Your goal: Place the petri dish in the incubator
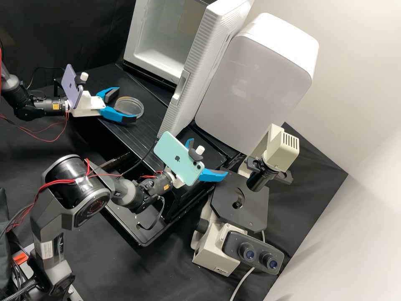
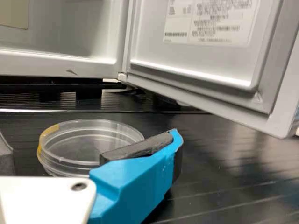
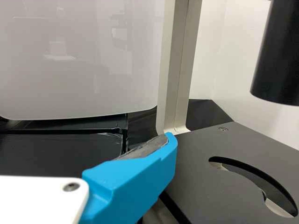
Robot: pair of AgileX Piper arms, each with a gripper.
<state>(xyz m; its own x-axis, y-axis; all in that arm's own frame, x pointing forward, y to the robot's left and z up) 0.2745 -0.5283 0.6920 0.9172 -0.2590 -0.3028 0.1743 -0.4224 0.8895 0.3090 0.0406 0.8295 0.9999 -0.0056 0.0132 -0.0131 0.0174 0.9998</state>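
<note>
My left gripper is spread wide. The petri dish lies flat on the black tray, partly between my two fingers, with its far edge a little ahead of the tips. I cannot tell whether a pad already touches its wall. I judge the dish to be very light, made of thin clear plastic that is stiff but would crack under a hard squeeze, and its smooth round wall is likely slippery. The lid probably sits loose on the base. So I would take hold on two opposite sides of the wall, low enough that the pads catch the base and not the lid alone. I would close gently and keep the dish level. Ahead of this gripper stands the white incubator, and its door is swung open, ahead and to the right of my left gripper. My right gripper holds nothing and its fingers seem to be apart. It hangs well away from the dish, over the end of the black tray, beside the black stage of the microscope.
</note>
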